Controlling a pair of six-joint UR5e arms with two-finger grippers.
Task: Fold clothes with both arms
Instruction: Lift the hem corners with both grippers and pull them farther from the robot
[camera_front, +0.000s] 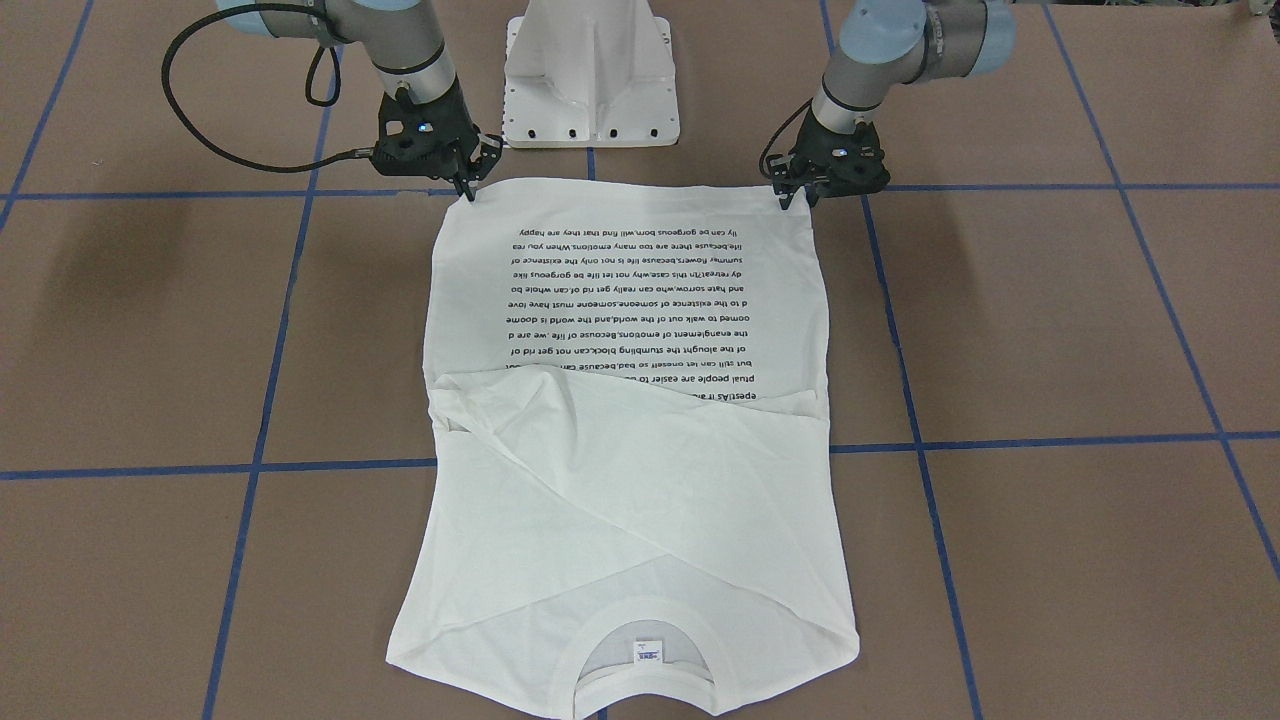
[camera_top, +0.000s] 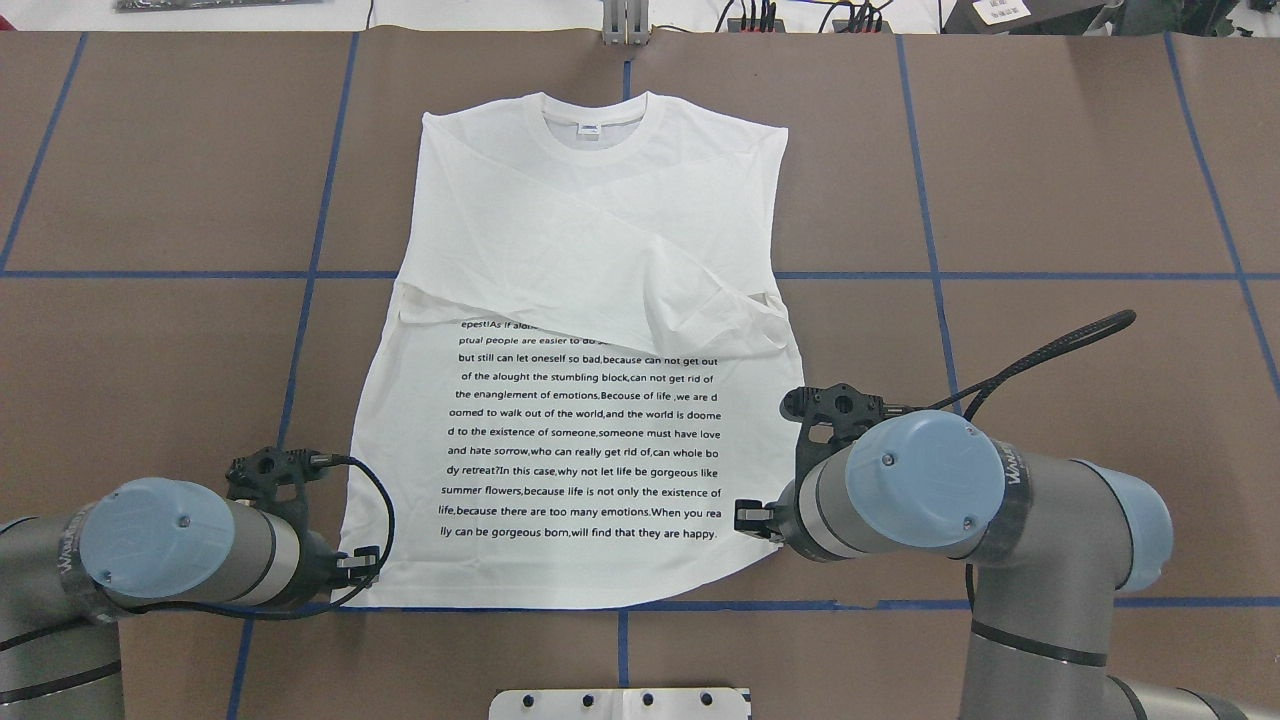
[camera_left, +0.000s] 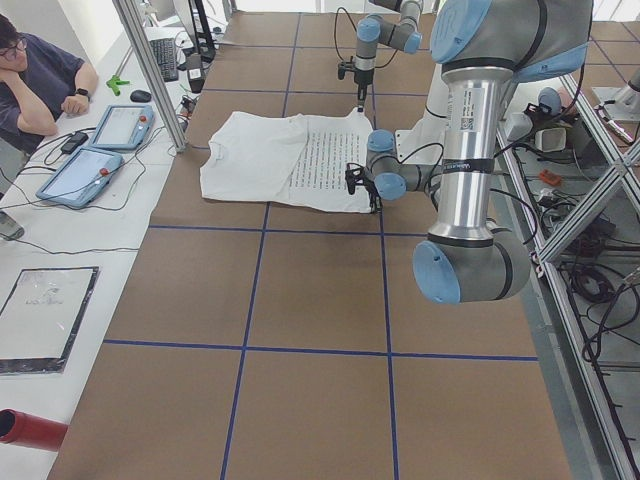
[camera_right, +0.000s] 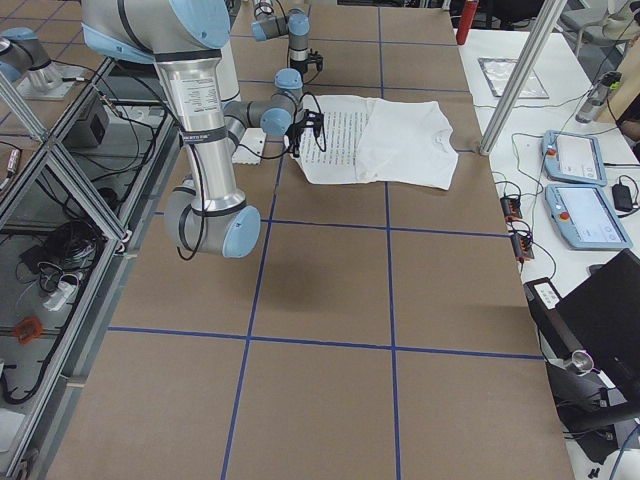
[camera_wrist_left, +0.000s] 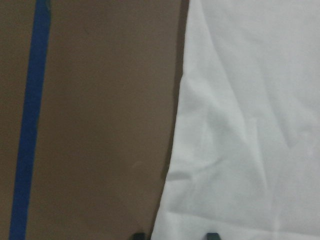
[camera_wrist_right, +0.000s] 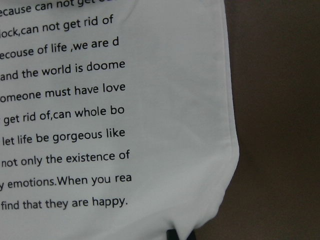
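- The white T-shirt (camera_top: 600, 250) lies flat in the middle of the brown worktop (camera_top: 1050, 200). Its neck (camera_top: 560, 135) is on the far side from the robot and its sleeves are folded over the chest.
- The black text (camera_top: 585, 430) faces up.
- The left pincer (camera_front: 800, 197) is at one hem corner. Its fingertips (camera_wrist_left: 212, 235) are apart, with the cloth edge between them.
- The right pincer (camera_front: 468, 188) is at the other hem corner. Its fingertips are together, with the cloth edge between them.
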